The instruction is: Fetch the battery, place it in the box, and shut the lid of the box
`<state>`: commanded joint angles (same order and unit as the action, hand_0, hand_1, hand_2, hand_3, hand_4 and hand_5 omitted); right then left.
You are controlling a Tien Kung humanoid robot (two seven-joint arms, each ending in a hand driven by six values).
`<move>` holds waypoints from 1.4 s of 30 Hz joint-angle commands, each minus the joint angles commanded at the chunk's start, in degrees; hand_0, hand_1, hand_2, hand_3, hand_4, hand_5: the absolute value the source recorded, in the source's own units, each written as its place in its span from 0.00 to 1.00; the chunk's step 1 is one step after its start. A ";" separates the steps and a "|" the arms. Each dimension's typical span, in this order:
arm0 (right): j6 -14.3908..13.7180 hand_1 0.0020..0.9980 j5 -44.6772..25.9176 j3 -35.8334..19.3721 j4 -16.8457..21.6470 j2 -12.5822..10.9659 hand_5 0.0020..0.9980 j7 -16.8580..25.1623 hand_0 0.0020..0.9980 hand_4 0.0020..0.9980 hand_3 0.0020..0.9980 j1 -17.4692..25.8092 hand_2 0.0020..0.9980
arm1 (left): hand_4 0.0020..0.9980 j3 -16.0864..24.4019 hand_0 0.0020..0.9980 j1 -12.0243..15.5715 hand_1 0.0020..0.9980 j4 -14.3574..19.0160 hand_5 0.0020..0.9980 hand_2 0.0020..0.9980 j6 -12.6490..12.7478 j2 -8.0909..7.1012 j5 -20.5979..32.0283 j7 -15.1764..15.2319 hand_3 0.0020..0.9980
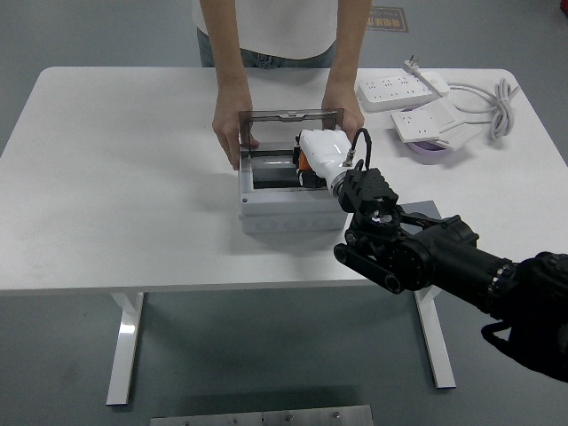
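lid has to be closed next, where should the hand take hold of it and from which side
Probably the lid's free top edge, reached from the robot's side over the box. The smoky panel stands upright, hinged at the far wall, so that edge gives most leverage. The person's hands hold both sides, leaving only the middle free.

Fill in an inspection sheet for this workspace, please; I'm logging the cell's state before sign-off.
Surface: white table, bare on its left half.
Job's things: grey box with its clear lid raised; the battery can be made out, partly hidden under the hand.
Clutter: two power strips and a purple roll at far right.
Grippers: right hand reaches into the box, fingers hidden; left hand not in view.
Cables: white cord looped at the far right corner.
Surroundings: a person at the far side steadies the box, one hand on its left side, the other hand at its right rear corner.
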<state>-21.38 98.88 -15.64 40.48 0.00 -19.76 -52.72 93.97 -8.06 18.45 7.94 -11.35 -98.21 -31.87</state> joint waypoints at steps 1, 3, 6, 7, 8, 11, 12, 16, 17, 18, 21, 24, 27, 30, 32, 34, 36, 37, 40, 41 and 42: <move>-0.04 0.24 -0.33 0.41 0.27 0.00 0.00 -0.03 0.08 0.01 0.30 -0.01 0.28 | 0.82 0.04 0.42 -0.03 0.65 0.00 0.91 0.66 -0.01 0.03 -0.08 0.01 0.65; -0.18 0.24 -0.54 0.75 0.58 0.00 0.00 0.02 0.08 0.01 0.30 -0.06 0.28 | 0.82 0.09 0.42 -0.08 0.65 0.00 0.91 0.66 -0.03 0.04 -0.18 0.01 0.65; -0.75 0.24 -1.07 0.88 1.22 0.00 0.00 0.55 0.08 0.01 0.30 -0.18 0.28 | 0.82 0.20 0.42 -0.13 0.65 0.03 0.91 0.66 -0.10 0.05 -0.44 -0.05 0.65; -1.07 0.24 -1.31 0.80 1.48 0.00 0.00 0.82 0.08 0.01 0.30 -0.23 0.28 | 0.82 0.24 0.42 -0.12 0.65 0.05 0.91 0.66 -0.12 0.06 -0.53 -0.09 0.65; -1.25 0.24 -1.44 0.72 1.65 0.00 0.00 0.99 0.08 0.01 0.30 -0.27 0.28 | 0.82 0.25 0.42 -0.11 0.65 0.06 0.91 0.66 -0.14 0.07 -0.57 -0.12 0.65; -1.88 0.24 -1.80 0.47 2.44 0.00 0.00 1.54 0.08 0.01 0.30 -0.50 0.28 | 0.82 0.31 0.42 -0.10 0.65 0.09 0.91 0.66 -0.20 0.15 -0.72 -0.22 0.65; -2.07 0.24 -1.84 0.37 2.78 0.00 0.00 1.64 0.08 0.02 0.30 -0.55 0.28 | 0.83 0.31 0.42 -0.10 0.65 0.10 0.91 0.66 -0.21 0.18 -0.73 -0.24 0.65; -2.80 0.24 -1.48 0.02 4.52 0.00 0.00 1.82 0.08 0.02 0.30 -0.69 0.28 | 0.83 0.31 0.42 -0.14 0.65 0.11 0.91 0.66 -0.22 0.24 -0.78 -0.28 0.65; -2.93 0.24 -1.38 0.01 4.80 0.00 0.00 1.83 0.08 0.02 0.30 -0.70 0.28 | 0.83 0.32 0.42 -0.16 0.65 0.10 0.91 0.66 -0.23 0.25 -0.79 -0.28 0.65; -3.04 0.24 -1.31 0.04 5.05 0.00 0.00 1.83 0.08 0.02 0.30 -0.71 0.28 | 0.83 0.31 0.42 -0.18 0.65 0.10 0.91 0.66 -0.24 0.24 -0.79 -0.28 0.65; -3.24 0.24 -1.17 0.17 5.46 0.00 0.00 1.86 0.08 0.02 0.30 -0.65 0.28 | 0.83 0.31 0.42 -0.21 0.65 0.09 0.91 0.66 -0.27 0.23 -0.82 -0.28 0.65; -3.39 0.24 -1.30 0.35 5.46 0.00 0.00 1.99 0.08 0.02 0.30 -0.55 0.28 | 0.83 0.30 0.42 -0.21 0.65 0.09 0.91 0.66 -0.28 0.21 -0.84 -0.29 0.65; -3.34 0.24 -1.51 0.28 5.21 0.00 0.00 2.26 0.08 0.02 0.30 -0.45 0.28 | 0.83 0.28 0.42 -0.22 0.65 0.10 0.91 0.66 -0.33 0.20 -0.87 -0.34 0.65; -3.18 0.24 -2.06 -0.05 4.78 0.00 0.00 2.95 0.08 0.01 0.30 -0.35 0.28 | 0.83 0.28 0.42 -0.28 0.65 0.10 0.91 0.66 -0.37 0.18 -0.89 -0.36 0.65; -3.04 0.24 -2.33 -0.26 4.48 0.00 0.00 3.42 0.08 0.01 0.30 -0.30 0.28 | 0.83 0.25 0.42 -0.32 0.65 0.08 0.91 0.66 -0.37 0.17 -0.85 -0.33 0.65; -2.95 0.24 -2.51 -0.45 4.24 0.00 0.00 3.77 0.08 0.01 0.30 -0.28 0.28 | 0.83 0.24 0.42 -0.34 0.65 0.07 0.91 0.66 -0.37 0.18 -0.84 -0.31 0.65; -2.81 0.25 -2.75 -0.61 3.99 0.00 0.00 4.20 0.09 0.04 0.30 -0.30 0.28 | 0.83 0.24 0.42 -0.35 0.65 0.08 0.91 0.66 -0.38 0.21 -0.85 -0.33 0.65; -2.76 0.25 -2.81 -0.72 3.86 0.00 0.00 4.37 0.09 0.04 0.30 -0.31 0.28 | 0.83 0.24 0.42 -0.34 0.65 0.07 0.91 0.66 -0.39 0.22 -0.86 -0.33 0.65; -2.80 0.25 -2.86 -0.92 3.73 0.00 0.00 4.62 0.09 0.04 0.30 -0.33 0.28 | 0.83 0.24 0.42 -0.32 0.65 0.09 0.91 0.66 -0.40 0.22 -0.89 -0.36 0.65; -2.82 0.25 -2.87 -0.96 3.71 0.00 0.00 4.67 0.09 0.04 0.30 -0.33 0.28 | 0.83 0.24 0.42 -0.32 0.65 0.09 0.91 0.66 -0.40 0.22 -0.89 -0.37 0.65; -2.85 0.31 -2.96 -0.99 3.65 0.00 0.18 4.75 0.30 0.49 0.44 -0.34 0.37 | 0.83 0.22 0.42 -0.32 0.65 0.09 0.91 0.66 -0.40 0.22 -0.86 -0.35 0.65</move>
<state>-24.23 95.92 -16.63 44.13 0.00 -15.01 -53.06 94.19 -8.38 18.54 7.54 -11.14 -99.07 -32.23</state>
